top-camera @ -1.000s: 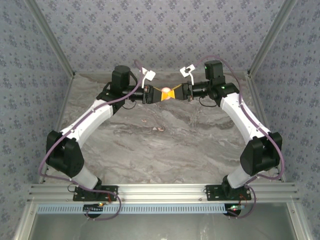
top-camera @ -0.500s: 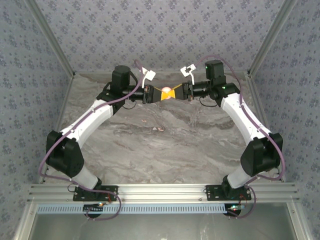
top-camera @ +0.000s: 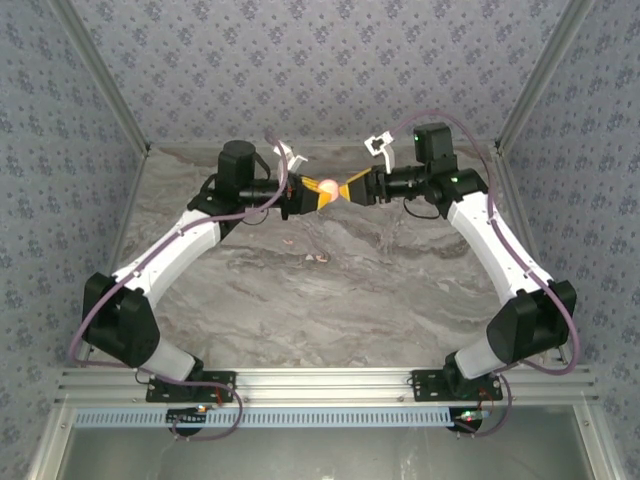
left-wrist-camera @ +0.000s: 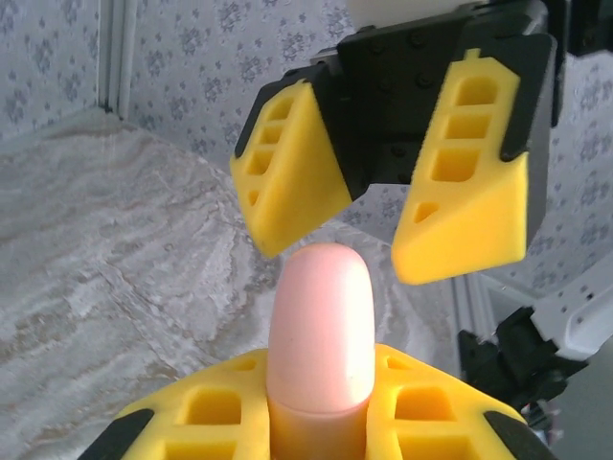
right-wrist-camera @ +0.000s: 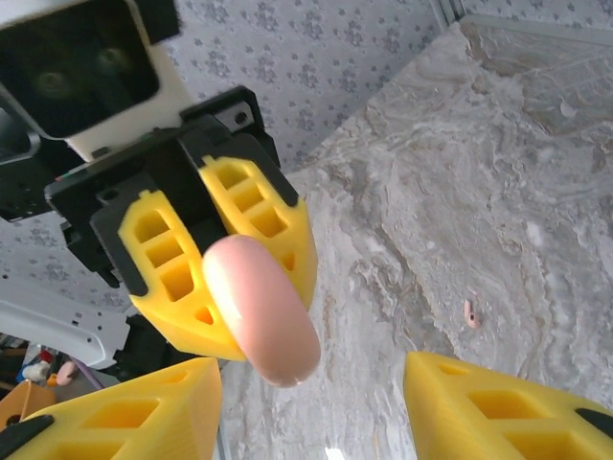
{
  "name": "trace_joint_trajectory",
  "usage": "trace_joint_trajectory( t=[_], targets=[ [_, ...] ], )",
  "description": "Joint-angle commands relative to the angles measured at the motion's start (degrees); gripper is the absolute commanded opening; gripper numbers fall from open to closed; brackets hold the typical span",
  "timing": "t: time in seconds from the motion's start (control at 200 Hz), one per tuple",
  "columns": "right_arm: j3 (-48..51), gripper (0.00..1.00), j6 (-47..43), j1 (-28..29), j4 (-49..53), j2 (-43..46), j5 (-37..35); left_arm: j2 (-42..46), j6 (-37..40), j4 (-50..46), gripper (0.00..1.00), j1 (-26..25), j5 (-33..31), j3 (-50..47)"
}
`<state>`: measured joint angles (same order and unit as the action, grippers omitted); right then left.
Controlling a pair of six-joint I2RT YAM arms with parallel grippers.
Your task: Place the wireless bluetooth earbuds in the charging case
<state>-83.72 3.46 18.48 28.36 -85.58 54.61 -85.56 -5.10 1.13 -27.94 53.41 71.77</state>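
Left wrist view: left tool (left-wrist-camera: 321, 407) pinches the pink charging case (left-wrist-camera: 321, 316), right tool (left-wrist-camera: 369, 241) spread facing it.

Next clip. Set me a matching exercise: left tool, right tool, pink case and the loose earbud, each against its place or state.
1 left tool
2 right tool
3 pink case
4 loose earbud

A lying on the table
B open, holding nothing
C gripped, raised off the table
D shut on the pink case

Pairs: 1-D, 2-B, 3-C, 4-A
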Motion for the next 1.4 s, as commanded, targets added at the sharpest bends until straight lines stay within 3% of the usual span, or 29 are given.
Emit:
trace_joint_trajectory(
  t=[0.0, 0.27, 0.8, 1.394],
  targets=[
    [-1.6, 0.56, -3.5, 1.2, 5.2, 1.1, -3.3, 1.3, 11.2, 3.6, 0.08, -0.6, 2.6, -0.1],
    [-2.4, 0.6, -6.0, 2.9, 8.2, 1.2, -3.9, 1.8, 19.7, 1.3, 0.08, -1.6, 4.1, -0.6],
    [-3.0, 0.6, -4.1, 2.4, 6.4, 1.2, -8.0, 2.7, 26.2, -6.0, 0.09, -3.3, 6.3, 0.1],
    [-4.2, 0.61, -6.5, 3.4, 9.8, 0.8, -5.6, 1.4, 23.7, -6.3, 0.1, -3.3, 4.7, 1.4]
  ],
)
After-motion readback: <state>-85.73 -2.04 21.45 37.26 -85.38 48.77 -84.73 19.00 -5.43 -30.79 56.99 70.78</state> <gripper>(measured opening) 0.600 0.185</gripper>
